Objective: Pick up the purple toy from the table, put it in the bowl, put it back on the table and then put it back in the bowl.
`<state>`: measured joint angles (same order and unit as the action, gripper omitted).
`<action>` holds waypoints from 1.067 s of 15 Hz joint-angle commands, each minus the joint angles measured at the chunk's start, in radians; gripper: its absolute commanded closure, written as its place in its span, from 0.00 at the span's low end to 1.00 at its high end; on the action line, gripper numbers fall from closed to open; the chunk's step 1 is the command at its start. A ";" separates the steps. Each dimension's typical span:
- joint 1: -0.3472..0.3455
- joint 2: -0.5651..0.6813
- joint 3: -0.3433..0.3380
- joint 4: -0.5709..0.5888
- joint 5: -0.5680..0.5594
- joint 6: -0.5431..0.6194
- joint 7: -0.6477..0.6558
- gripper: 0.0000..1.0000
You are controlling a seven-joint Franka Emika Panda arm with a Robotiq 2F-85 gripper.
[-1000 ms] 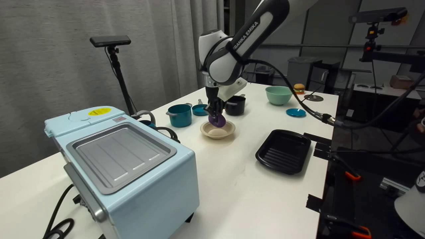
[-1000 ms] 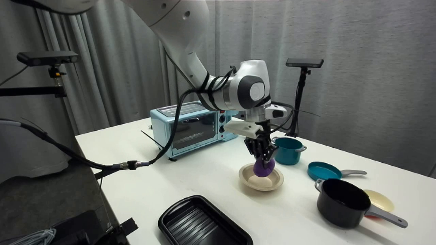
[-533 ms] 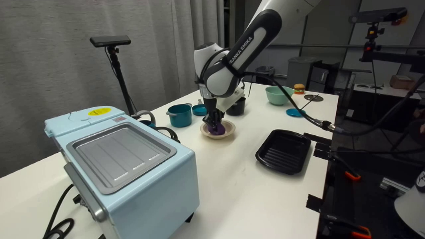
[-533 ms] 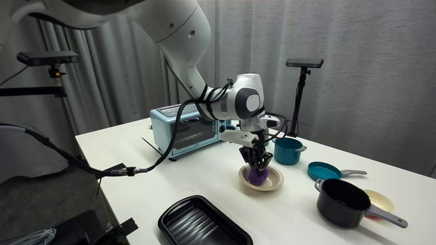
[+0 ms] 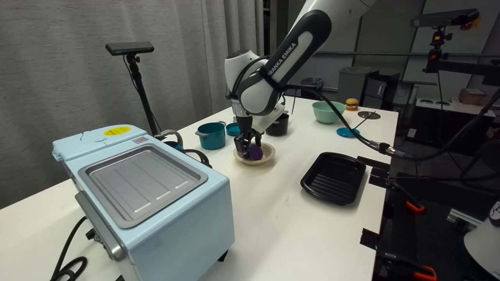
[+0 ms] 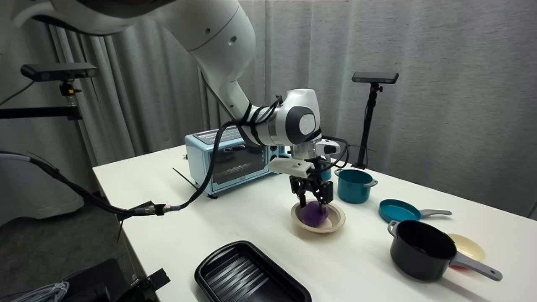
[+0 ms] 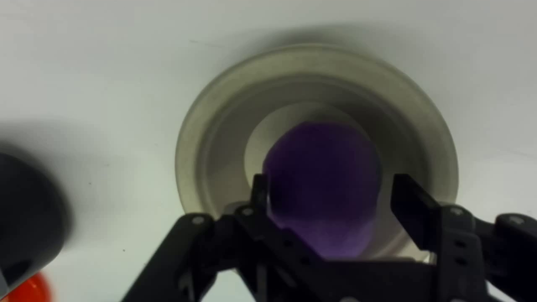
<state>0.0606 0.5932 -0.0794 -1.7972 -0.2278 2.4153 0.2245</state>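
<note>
Where the purple toy [image 7: 323,167] lies: inside the shallow beige bowl [image 7: 310,61], within the rim; it seems to rest on the bottom.
Around the toy: the claw [image 7: 331,186] is spread and not pinching. In the wrist view, one finger [image 7: 259,193] at the left is so near the toy that I cannot tell whether it touches; the other finger [image 7: 411,205] leaves a visible gap.
Step at the bowl: I judge that this is the release of the toy, or else a new grasp is being prepared. The task asks for the bowl two times, and from this moment I cannot tell which time it is.
Next, if the toy must go to the table [image 6: 256,220]: the claw should press evenly on both sides, lift the toy above the rim, and set it down, for example between the bowl and the black ridged tray [image 6: 251,272].
Next, if this is the last placing: the claw should rise straight up, and both fingers must leave the toy free.
Risk for the bowl: because it looks light, a sideways move could push it, or the near finger could roll the toy.
Near the bowl: the teal pot [image 6: 353,186], so swinging that way seems unwise.
</note>
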 commanded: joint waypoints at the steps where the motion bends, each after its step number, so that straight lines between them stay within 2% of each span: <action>1: 0.012 -0.058 -0.004 -0.030 0.002 0.002 -0.024 0.00; 8: 0.005 -0.128 0.005 -0.051 0.008 0.012 -0.039 0.00; 16: 0.006 -0.099 -0.009 -0.048 -0.002 0.006 -0.019 0.00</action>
<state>0.0670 0.4890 -0.0779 -1.8348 -0.2275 2.4156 0.2104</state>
